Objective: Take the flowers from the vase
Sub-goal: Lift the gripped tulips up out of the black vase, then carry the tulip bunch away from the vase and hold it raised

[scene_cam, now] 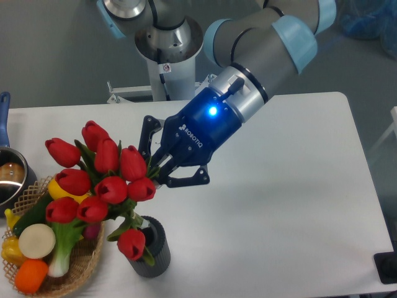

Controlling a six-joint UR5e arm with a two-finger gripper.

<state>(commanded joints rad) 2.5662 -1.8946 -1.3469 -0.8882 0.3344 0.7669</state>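
**Inspector:** State of your end effector?

**Arm:** My gripper [156, 169] is clamped on the stems of the red tulips [99, 180], bunch tilted toward the table's left edge.

**Inspector:** Position relative to the vase?

**Arm:** Above the grey ribbed vase [152, 251] at the front edge; one bud hangs against its rim.

**Inspector:** Risks?

**Arm:** I judge trailing leaves could tip it, or buds brush the wicker basket [65, 276].
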